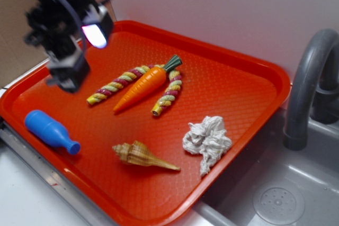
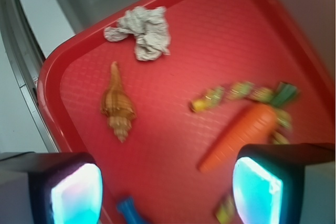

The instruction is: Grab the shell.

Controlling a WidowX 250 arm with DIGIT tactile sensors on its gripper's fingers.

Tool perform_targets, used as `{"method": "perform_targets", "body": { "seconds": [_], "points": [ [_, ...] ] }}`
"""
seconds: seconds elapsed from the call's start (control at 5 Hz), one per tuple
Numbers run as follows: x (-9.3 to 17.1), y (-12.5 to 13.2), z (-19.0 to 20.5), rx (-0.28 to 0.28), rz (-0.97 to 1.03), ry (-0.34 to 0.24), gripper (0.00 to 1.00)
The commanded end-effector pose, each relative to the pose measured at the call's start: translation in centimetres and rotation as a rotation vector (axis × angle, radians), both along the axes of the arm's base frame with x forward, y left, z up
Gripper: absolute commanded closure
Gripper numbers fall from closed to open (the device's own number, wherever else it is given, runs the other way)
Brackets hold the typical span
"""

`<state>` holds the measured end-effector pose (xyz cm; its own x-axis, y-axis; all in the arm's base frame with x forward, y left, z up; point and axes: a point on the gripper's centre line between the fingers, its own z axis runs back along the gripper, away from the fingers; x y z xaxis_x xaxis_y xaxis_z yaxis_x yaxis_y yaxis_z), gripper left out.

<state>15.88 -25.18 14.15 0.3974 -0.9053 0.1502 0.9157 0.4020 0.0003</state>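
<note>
The tan striped shell [image 1: 142, 156] lies on the red tray [image 1: 233, 78] near its front edge, its thin tail pointing right. In the wrist view the shell [image 2: 117, 105] lies ahead and left of centre, knobbly end toward me. My gripper [image 1: 71, 64] hovers high over the tray's back left part, well away from the shell. In the wrist view the gripper [image 2: 167, 190] is open and empty, its two glowing pads [image 2: 79, 195] wide apart.
An orange toy carrot [image 1: 144, 84] lies on a striped rope toy [image 1: 119, 83] mid-tray. A blue toy bottle [image 1: 48, 130] lies at the tray's left. A white rag ball [image 1: 207, 138] lies right of the shell. A sink with a grey faucet [image 1: 307, 88] is at the right.
</note>
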Motion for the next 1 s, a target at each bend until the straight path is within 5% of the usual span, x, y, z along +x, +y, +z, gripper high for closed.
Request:
{"method": "perform_targets", "body": {
  "seconds": [0.0, 0.8],
  "points": [
    [-3.0, -3.0, -2.6, -0.091, -0.186, 0.062, 0.00],
    [-4.5, -5.3, -8.9, 0.069, -0.165, 0.168, 0.00]
  ]
}}
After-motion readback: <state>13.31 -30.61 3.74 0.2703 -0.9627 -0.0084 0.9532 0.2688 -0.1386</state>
